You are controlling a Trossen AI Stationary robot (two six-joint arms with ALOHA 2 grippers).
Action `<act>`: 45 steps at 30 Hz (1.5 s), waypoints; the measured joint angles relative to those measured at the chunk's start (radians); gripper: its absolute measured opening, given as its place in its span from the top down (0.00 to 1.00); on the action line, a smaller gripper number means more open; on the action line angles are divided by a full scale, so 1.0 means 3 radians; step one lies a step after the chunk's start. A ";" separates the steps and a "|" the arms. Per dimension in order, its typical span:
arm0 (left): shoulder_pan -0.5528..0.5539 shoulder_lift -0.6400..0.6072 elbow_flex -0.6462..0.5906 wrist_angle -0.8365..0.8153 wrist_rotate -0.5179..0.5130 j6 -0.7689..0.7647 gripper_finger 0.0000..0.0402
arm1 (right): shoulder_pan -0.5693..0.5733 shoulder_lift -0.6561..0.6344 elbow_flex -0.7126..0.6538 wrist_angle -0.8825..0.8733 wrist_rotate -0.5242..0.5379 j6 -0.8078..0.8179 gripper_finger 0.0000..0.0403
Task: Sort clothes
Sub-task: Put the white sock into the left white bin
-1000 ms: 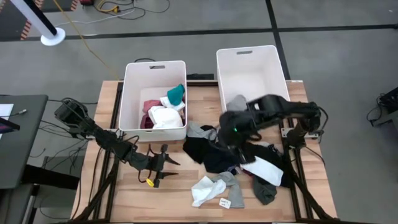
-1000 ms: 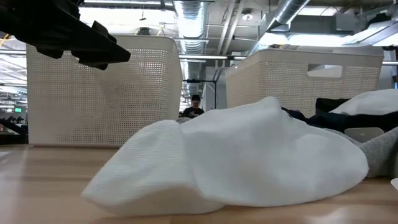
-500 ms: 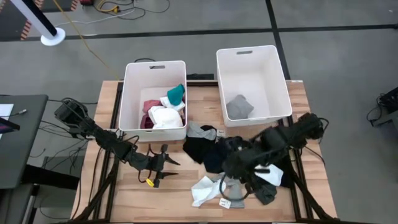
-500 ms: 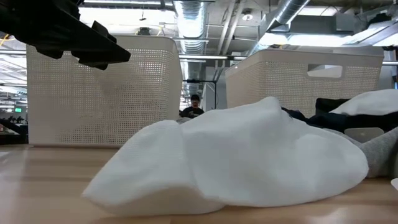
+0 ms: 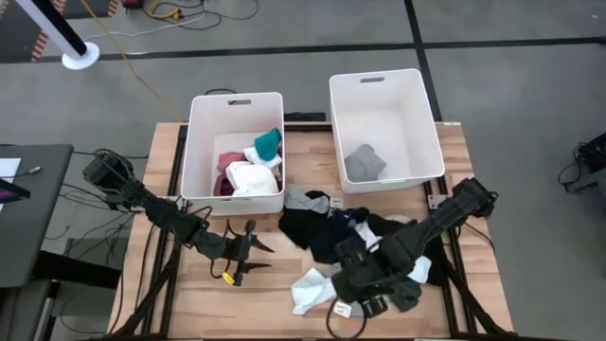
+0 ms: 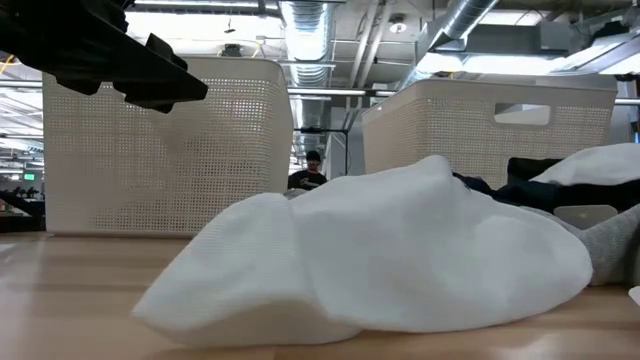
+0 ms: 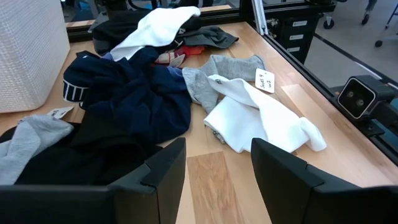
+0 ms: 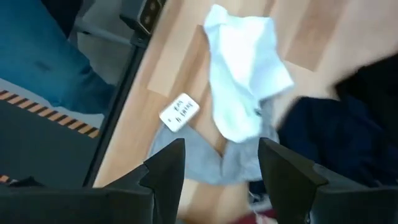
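Our right end effector (image 5: 358, 296) hangs with its fingers (image 8: 166, 167) parted and nothing between them, directly above the white garment (image 5: 311, 286) and the grey sock (image 8: 186, 163) with a paper tag (image 8: 180, 112) that lie at the front edge of the wooden surface (image 5: 275, 294). Our left end effector (image 5: 248, 252), fingers (image 7: 163, 167) likewise spread and empty, waits over bare wood well to the left of that white garment, pointing toward it. Just behind the white garment we see the main pile of clothes (image 5: 327, 227): navy, black, grey and white pieces heaped together in the middle of the surface, a second white piece (image 7: 158, 28) draped on the far side. Farther back from the white garment stand two white bins. The left bin (image 5: 235, 104) holds maroon, white and teal items; the right bin (image 5: 383, 90) holds one grey item (image 5: 364, 163). From table height, the white garment (image 6: 400, 250) fills the foreground, with a person (image 6: 314, 168) visible far off between the bins.
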 joint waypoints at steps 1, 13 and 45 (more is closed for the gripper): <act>0.0000 0.0000 0.0000 0.0000 0.0000 -0.0005 0.56 | 0.0023 0.0000 -0.0076 0.0102 0.0000 0.0005 0.46; 0.0000 0.0000 0.0000 0.0000 -0.0001 -0.0025 0.56 | 0.0091 0.0013 -0.0984 0.1708 0.0000 -0.0051 0.46; -0.0005 0.0000 0.0000 0.0000 0.0189 -0.0077 0.56 | -0.0071 0.0017 -0.1955 0.3045 0.0473 -0.0112 0.46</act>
